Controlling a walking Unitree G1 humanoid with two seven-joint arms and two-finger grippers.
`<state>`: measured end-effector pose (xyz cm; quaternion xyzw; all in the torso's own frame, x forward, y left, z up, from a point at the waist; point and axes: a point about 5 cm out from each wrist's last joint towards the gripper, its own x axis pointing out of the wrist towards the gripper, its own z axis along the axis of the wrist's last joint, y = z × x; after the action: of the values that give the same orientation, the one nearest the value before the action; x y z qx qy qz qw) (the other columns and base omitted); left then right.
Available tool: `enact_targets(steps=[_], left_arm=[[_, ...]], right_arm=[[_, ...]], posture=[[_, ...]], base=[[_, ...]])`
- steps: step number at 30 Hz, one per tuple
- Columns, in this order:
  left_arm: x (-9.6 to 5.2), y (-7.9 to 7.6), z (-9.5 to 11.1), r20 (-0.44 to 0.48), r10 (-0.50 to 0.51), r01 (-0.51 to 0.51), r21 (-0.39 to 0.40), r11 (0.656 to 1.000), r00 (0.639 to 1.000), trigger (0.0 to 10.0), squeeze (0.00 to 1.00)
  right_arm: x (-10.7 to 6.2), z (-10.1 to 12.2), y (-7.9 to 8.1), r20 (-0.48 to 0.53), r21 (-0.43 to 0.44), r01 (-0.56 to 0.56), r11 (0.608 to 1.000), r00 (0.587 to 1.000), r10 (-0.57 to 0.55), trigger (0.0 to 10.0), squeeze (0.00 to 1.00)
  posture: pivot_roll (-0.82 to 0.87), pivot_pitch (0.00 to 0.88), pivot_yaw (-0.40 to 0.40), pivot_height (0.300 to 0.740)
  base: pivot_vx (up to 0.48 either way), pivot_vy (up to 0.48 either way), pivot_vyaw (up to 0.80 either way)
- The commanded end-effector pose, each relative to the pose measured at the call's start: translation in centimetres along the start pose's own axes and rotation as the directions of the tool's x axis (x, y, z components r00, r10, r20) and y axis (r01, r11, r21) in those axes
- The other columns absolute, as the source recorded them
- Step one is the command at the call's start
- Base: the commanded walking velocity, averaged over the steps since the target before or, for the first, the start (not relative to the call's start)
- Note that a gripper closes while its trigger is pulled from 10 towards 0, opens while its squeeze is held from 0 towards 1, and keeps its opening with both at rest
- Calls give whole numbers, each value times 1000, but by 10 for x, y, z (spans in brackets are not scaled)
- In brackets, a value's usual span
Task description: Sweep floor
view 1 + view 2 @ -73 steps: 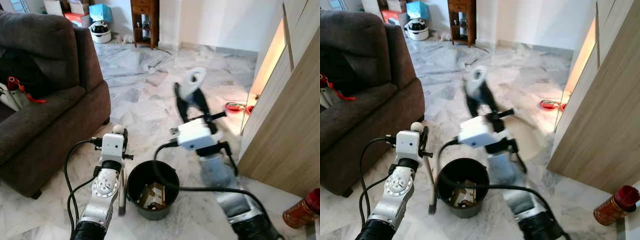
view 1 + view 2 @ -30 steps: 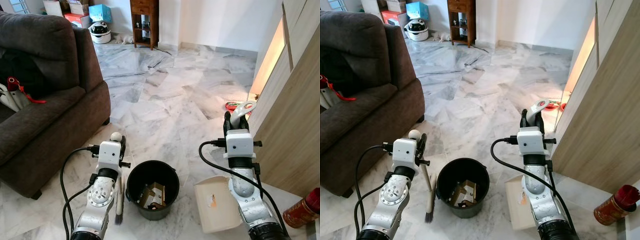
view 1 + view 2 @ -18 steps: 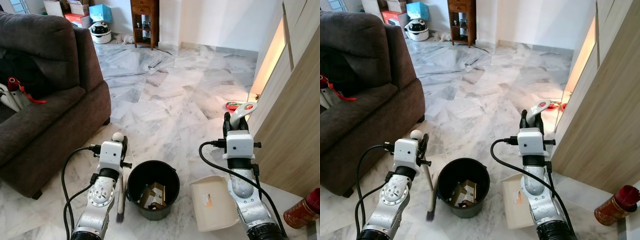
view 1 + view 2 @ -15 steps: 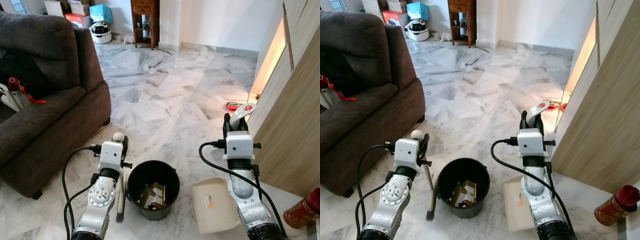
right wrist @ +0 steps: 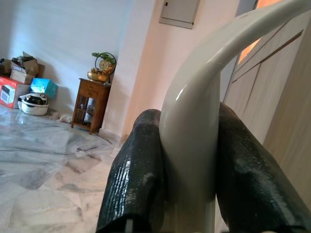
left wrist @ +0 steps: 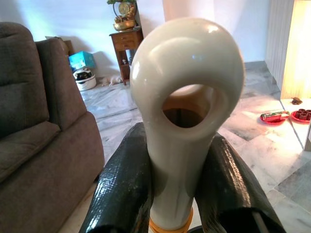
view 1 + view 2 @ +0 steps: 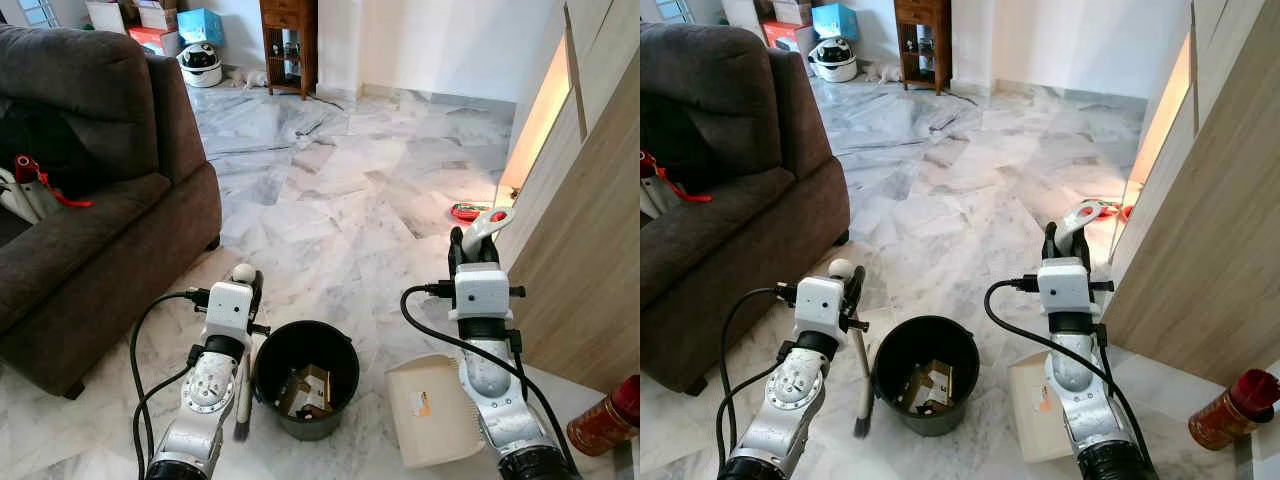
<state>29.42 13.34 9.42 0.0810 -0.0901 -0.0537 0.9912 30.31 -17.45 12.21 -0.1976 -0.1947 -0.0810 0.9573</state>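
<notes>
My left gripper [image 7: 248,286] is shut on the cream handle of a hand brush [image 7: 241,400]. The brush hangs upright, bristles down near the floor, just left of a black bin [image 7: 268,350] with scraps inside. In the left wrist view the looped brush handle [image 6: 187,102] sits clamped between both black fingers [image 6: 121,189]. My right gripper [image 7: 468,247] is shut on the curved cream handle of a dustpan [image 7: 435,412], whose pan rests low on the floor right of the bin. The dustpan handle [image 5: 192,131] shows between the fingers [image 5: 133,174] in the right wrist view.
A dark brown sofa [image 7: 90,230] stands close on the left. A wooden cabinet wall [image 7: 575,260] runs along the right, with a red canister [image 7: 603,420] at its foot and red dishes [image 7: 466,212] farther along. Marble floor stretches ahead to a wooden side table [image 7: 290,40].
The right arm has come down from above the bin and now holds the dustpan low to the bin's right. The brush has edged slightly nearer the bin.
</notes>
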Motion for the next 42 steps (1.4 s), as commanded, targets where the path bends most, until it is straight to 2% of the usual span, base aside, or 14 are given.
enact_targets(steps=[1,12,20,42], left_arm=[[6,-2,11,72,-14,13,10,1000,997,10000,0],[9,0,15,84,-3,2,9,1000,996,10000,0],[7,6,14,77,17,-19,17,1000,997,10000,0],[9,-1,14,66,11,-11,2,1000,998,10000,0]], right_arm=[[8,7,-2,44,3,5,1000,999,-5,10000,0],[9,7,-2,45,8,-9,1000,999,9,10000,0],[5,9,8,38,30,-30,999,999,29,10000,0],[4,10,10,31,58,-36,998,999,34,10000,0]], posture=[[22,0,40,740],[39,0,37,740],[44,0,40,740],[25,0,48,740]], base=[[-285,0,0],[-285,0,0],[-283,0,0],[-254,0,0]])
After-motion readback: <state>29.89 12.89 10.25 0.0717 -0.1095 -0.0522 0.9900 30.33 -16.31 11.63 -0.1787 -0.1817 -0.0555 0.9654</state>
